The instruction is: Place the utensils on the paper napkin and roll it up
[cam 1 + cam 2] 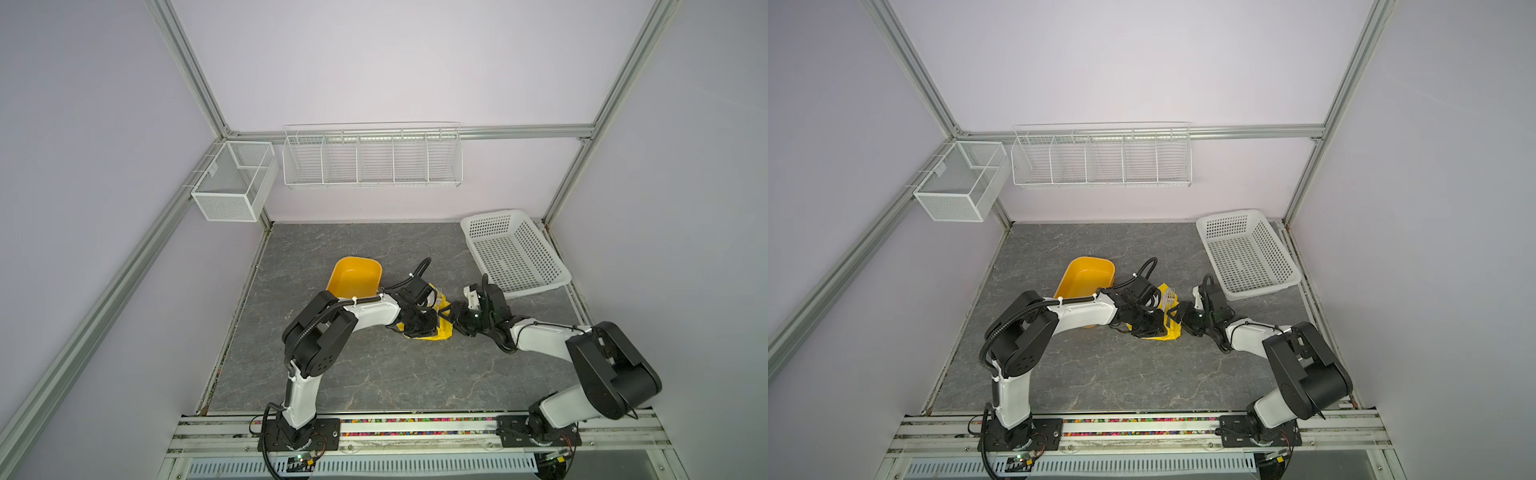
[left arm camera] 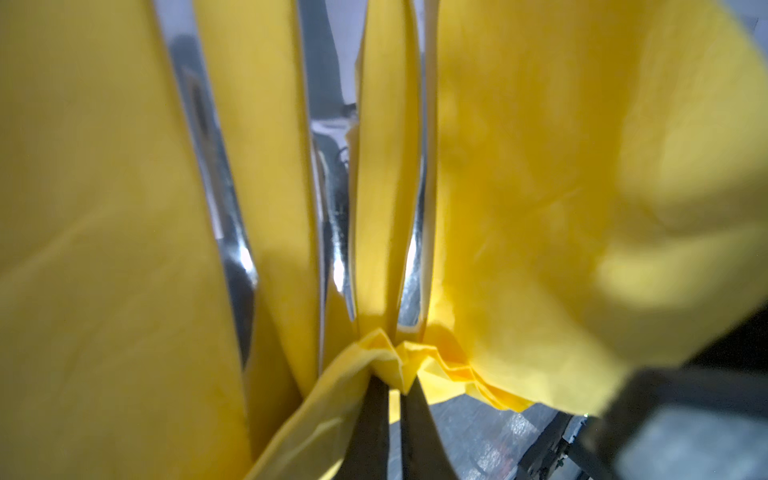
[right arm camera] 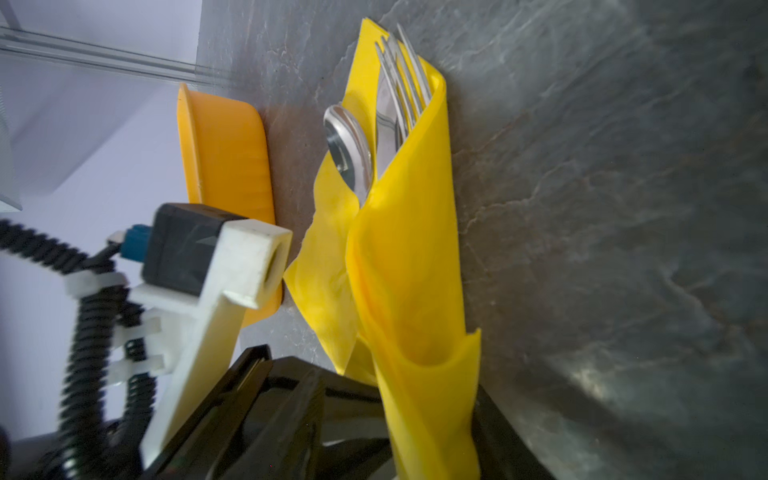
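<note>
Rolling step: mid-frame on the tabletop, the napkin sits half-wrapped round the utensils, left jaws pinched shut on its edge, right jaws astride its end, grip unclear; next, probably, turn the fold over, keeping them inside.

Yellow paper napkin folded around silver utensils, their heads protruding.
</note>
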